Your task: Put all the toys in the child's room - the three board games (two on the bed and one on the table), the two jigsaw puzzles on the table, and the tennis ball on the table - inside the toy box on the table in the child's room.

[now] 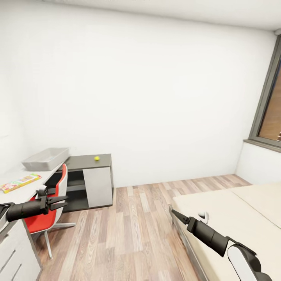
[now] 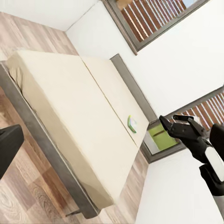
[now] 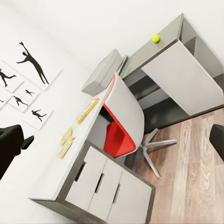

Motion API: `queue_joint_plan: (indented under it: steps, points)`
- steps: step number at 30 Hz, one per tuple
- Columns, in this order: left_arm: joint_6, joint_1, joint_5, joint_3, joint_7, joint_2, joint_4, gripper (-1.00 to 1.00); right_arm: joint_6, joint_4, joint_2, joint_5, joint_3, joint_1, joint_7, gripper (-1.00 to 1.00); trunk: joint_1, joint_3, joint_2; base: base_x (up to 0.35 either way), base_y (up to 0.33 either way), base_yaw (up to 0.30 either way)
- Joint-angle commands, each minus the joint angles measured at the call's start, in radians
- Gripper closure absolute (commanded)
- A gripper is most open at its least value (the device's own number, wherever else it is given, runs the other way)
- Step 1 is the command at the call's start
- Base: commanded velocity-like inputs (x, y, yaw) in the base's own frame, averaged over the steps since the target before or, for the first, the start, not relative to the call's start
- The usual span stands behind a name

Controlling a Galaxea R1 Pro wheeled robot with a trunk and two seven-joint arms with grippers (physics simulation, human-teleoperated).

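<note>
The robot is standing in a white-walled room with a wood-plank floor [image 1: 132, 226], both arms reaching forward and carrying nothing. The left gripper [image 1: 58, 201] is hovering beside the red-and-white swivel chair [image 1: 54, 210], its jaws standing wide open and empty. The right gripper [image 1: 175, 214] is hanging over the near corner of the wide cream-beige bed [image 1: 234, 210]; its dark tips are appearing drawn together to a point in the head view, though I cannot tell for certain how its jaws are set. The long white-topped surface [image 1: 23, 189] is running along the left wall, carrying the shallow light grey toy box [image 1: 46, 158] at its far end and a flat colourful game box [image 1: 20, 182] lying nearer the robot. In the right wrist view a multicolour jigsaw square [image 3: 66, 142] is lying even nearer the robot on the white top. The small yellow-green tennis ball [image 1: 96, 158] is resting on the lower dark-grey-topped section, well apart from the toy box. A green-and-white game box [image 2: 132, 123] is lying on the bed near its far edge.
</note>
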Motion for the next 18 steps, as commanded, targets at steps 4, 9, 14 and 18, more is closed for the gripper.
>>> queue_joint_plan:
  steps: [4, 9, 14, 18]
  points:
    - [0.011, 0.0, -0.001, 0.0, -0.004, 0.0, 0.0, -1.0, 0.008, -0.001, 0.001, -0.005, -0.001, 0.0, 0.0, -1.0, 0.0, 0.0, -0.001, -0.02, 0.0, 0.085]
    - [0.011, 0.0, -0.001, -0.001, -0.004, 0.0, 0.0, -1.0, 0.007, -0.003, 0.001, -0.005, -0.001, 0.0, 0.001, -1.0, 0.0, 0.0, -0.001, -0.007, 0.0, 0.027]
    - [0.011, 0.0, -0.001, 0.0, -0.004, 0.0, 0.0, -1.0, 0.007, -0.003, 0.001, -0.005, -0.001, 0.0, 0.001, -1.0, 0.0, 0.0, -0.001, -0.078, 0.0, 0.064]
    - [0.011, 0.0, -0.001, 0.0, -0.004, 0.0, 0.0, -1.0, 0.007, -0.002, 0.001, -0.005, -0.001, 0.0, 0.0, -1.0, 0.0, -0.001, -0.001, -0.191, 0.0, 0.193]
